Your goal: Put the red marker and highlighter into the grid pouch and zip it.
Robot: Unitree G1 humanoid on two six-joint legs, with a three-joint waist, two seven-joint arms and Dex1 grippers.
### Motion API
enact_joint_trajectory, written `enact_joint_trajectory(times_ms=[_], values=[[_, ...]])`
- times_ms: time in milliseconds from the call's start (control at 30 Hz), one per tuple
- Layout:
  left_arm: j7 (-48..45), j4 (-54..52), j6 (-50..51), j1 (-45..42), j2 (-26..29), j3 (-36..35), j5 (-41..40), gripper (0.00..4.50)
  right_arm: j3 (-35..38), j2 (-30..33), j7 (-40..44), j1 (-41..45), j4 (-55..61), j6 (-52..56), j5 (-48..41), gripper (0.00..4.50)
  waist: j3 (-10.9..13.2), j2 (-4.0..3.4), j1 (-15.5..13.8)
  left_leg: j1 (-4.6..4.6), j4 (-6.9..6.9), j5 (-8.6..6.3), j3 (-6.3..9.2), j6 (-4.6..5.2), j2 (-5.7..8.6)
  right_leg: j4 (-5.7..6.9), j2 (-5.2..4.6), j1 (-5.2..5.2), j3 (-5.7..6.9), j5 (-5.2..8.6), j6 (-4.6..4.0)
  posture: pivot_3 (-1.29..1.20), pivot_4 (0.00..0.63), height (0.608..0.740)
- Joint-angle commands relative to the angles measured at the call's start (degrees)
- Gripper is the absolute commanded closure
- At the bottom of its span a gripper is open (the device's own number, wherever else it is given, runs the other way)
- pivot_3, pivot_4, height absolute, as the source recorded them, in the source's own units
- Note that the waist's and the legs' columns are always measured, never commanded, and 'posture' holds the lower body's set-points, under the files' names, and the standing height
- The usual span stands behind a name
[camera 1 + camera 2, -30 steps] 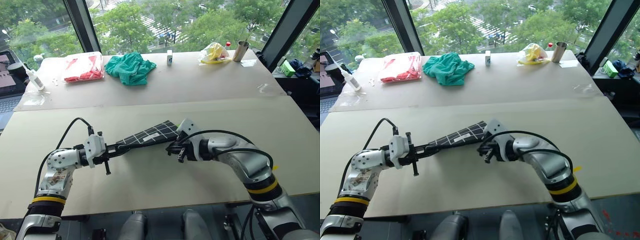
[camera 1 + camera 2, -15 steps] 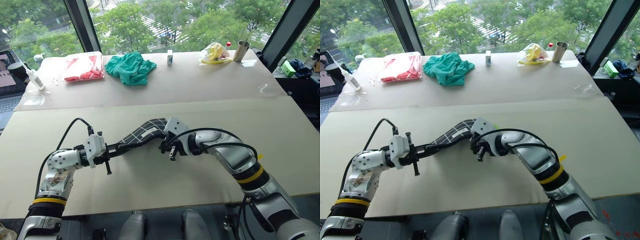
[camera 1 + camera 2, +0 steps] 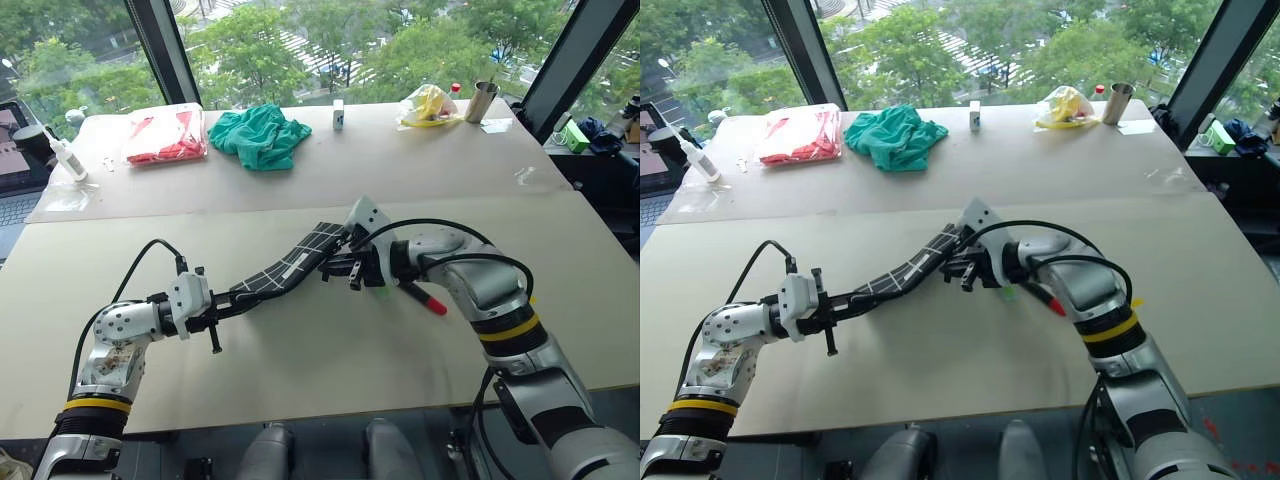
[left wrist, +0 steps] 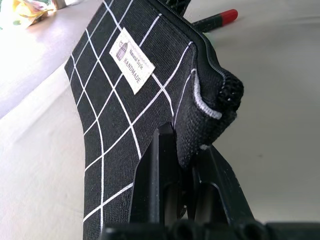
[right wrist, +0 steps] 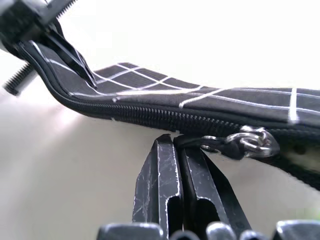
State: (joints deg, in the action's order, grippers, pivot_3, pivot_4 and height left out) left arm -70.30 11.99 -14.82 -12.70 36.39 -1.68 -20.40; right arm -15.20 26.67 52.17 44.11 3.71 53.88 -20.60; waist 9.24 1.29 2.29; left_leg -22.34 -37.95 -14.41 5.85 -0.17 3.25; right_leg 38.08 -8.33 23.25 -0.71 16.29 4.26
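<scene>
Grid pouch [image 3: 290,268] is held above the table betw. both arms: left gripper [image 4: 187,150] clamped on one corner, right gripper [image 5: 177,150] pinched on zipper pull [image 5: 247,142]. Red marker [image 3: 425,299] lies outside on table nr right arm. Pouch should be kept taut so zipper can be drawn straight, w/o jerking.

The black fabric pouch with white grid lines [image 3: 290,268] has one end hidden between the left gripper's fingers [image 4: 159,175] and the other end behind the right gripper [image 3: 345,270]. The slim black marker with a red cap [image 3: 425,300] is partly covered by the right arm. A sliver of light green pen [image 3: 383,291] shows beneath that wrist, too little to tell more.
</scene>
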Motion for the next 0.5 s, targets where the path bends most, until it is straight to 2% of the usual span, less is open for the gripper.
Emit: enact_joint_trajectory(times_ms=[33,133,233,500], values=[[-0.6,-0.9,-0.3,0.0,0.9,-0.9,-0.5,4.50,-1.2,1.7,1.2,-2.4,5.2,1.9,-1.5,4.48,0.0,0.00,0.0,0.00,0.00,0.00,0.00,0.00,0.00,0.00,0.00,-0.01,0.01,0.00,0.00,0.00,0.150,0.740],[-0.8,-0.7,-0.4,0.0,0.9,-1.0,-0.5,4.50,-4.6,2.4,1.4,-4.4,9.0,2.4,-1.5,4.48,0.0,0.00,0.1,0.01,0.00,-0.01,-0.01,0.01,-0.02,0.02,0.01,0.01,0.00,0.00,0.00,0.00,0.150,0.740],[-0.9,-0.7,-0.3,-0.2,0.9,-1.0,-0.5,4.50,-6.3,-0.2,-1.2,-4.2,8.9,3.4,-1.0,4.48,0.0,0.00,0.5,0.00,0.00,-0.01,-0.03,0.01,-0.04,0.04,0.01,0.04,-0.02,0.00,0.00,0.00,0.150,0.740],[-1.4,-0.7,-0.1,-0.1,1.0,-1.4,-0.9,4.50,-5.4,-6.1,-4.1,-1.4,7.6,5.6,-2.8,4.48,0.0,0.00,0.3,0.01,0.00,0.00,-0.02,0.00,-0.02,0.02,0.01,0.03,-0.01,0.00,0.00,0.00,0.150,0.740]])
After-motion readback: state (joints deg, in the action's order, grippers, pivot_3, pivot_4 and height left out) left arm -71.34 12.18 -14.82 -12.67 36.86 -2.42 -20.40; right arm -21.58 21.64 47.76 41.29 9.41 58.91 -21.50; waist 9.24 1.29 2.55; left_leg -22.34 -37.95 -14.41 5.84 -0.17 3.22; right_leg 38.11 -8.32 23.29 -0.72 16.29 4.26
